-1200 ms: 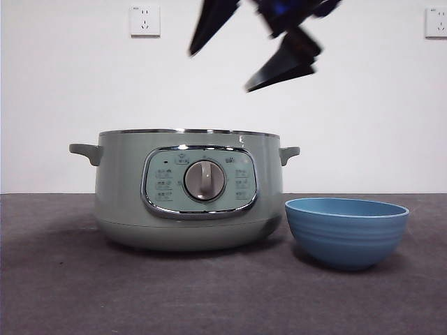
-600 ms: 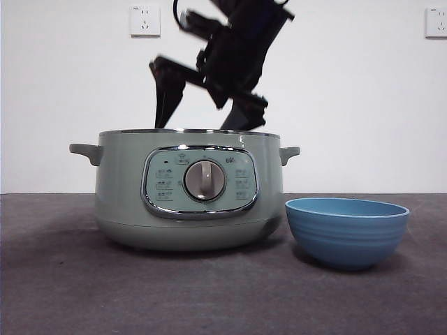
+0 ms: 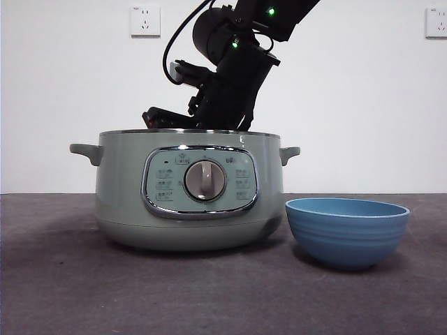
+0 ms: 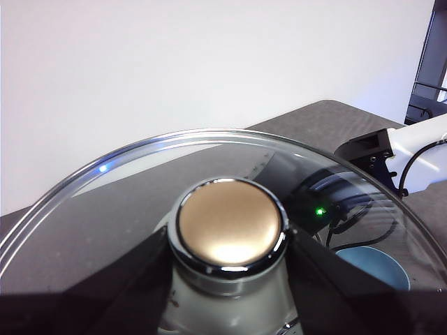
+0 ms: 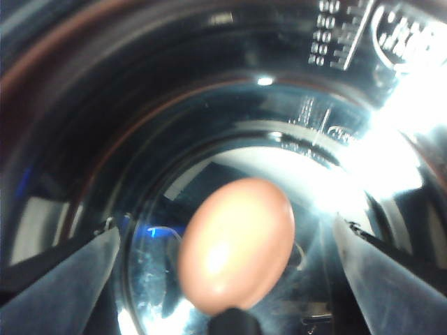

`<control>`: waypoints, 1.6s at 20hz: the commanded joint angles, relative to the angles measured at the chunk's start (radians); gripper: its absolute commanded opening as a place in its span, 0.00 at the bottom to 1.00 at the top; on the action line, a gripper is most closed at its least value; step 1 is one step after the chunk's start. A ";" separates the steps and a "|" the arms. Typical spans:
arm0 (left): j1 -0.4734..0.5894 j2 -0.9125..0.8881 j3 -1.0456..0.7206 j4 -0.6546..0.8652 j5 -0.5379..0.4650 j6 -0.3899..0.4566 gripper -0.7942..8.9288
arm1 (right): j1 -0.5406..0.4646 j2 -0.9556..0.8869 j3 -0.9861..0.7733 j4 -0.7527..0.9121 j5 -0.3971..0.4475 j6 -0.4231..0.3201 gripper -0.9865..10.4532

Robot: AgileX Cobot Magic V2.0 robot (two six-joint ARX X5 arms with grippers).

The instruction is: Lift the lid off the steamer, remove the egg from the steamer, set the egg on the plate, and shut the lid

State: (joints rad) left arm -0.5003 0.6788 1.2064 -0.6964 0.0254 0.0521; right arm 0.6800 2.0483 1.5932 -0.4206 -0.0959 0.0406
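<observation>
Two hands: right hand [image 5: 230, 307] wide open around the egg [image 5: 236, 243]; left hand [image 4: 227, 279] clamps the lid [image 4: 230, 223]

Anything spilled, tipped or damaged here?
Nothing stands out. The steamer and blue bowl sit upright, the egg looks whole inside the pot, and the left pincer holds the lid by its knob.

My right gripper [image 5: 230, 279], which hung high above the steamer [image 3: 188, 188] a second ago with only its black jaws showing, is now down inside the pot below the rim, jaws spread wide on either side of the egg [image 5: 236, 243].
</observation>
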 commanded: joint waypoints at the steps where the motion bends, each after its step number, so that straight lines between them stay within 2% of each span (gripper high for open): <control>1: -0.002 -0.012 0.020 0.045 0.002 0.002 0.07 | 0.003 0.030 0.001 0.005 0.001 -0.004 0.52; 3: -0.002 -0.012 0.020 0.043 0.002 0.003 0.07 | 0.003 0.035 0.001 0.005 0.002 -0.001 0.49; 5: -0.002 -0.012 0.020 0.042 0.002 0.004 0.07 | 0.003 0.035 0.001 0.007 -0.001 0.000 0.33; 9: -0.002 -0.012 0.020 0.028 0.002 0.005 0.07 | 0.003 0.035 0.001 0.008 -0.002 0.005 0.14; 11: -0.002 -0.012 0.020 0.020 0.002 0.005 0.07 | 0.003 0.035 0.001 0.008 -0.002 0.004 0.08; 15: -0.002 -0.012 0.020 0.013 0.002 0.005 0.07 | 0.003 0.024 0.001 0.024 -0.002 0.005 0.08; 19: -0.002 -0.012 0.020 0.016 0.002 0.005 0.07 | 0.003 -0.134 0.001 -0.010 -0.002 0.003 0.08; 22: -0.002 -0.012 0.020 0.023 0.002 0.005 0.07 | 0.002 -0.327 0.001 -0.137 0.008 -0.012 0.08; 25: -0.002 -0.012 0.020 0.023 0.005 0.005 0.07 | 0.000 -0.527 0.001 -0.348 0.144 -0.043 0.08; 28: -0.002 -0.012 0.020 0.014 0.007 0.005 0.07 | -0.026 -0.651 -0.001 -0.527 0.155 -0.042 0.08; 32: -0.002 -0.012 0.020 0.003 0.007 0.005 0.07 | -0.062 -0.713 -0.081 -0.589 0.154 -0.043 0.08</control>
State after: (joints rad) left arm -0.5003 0.6788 1.2064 -0.7418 0.0296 0.0521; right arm 0.6205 1.3293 1.5379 -1.0092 0.0559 0.0032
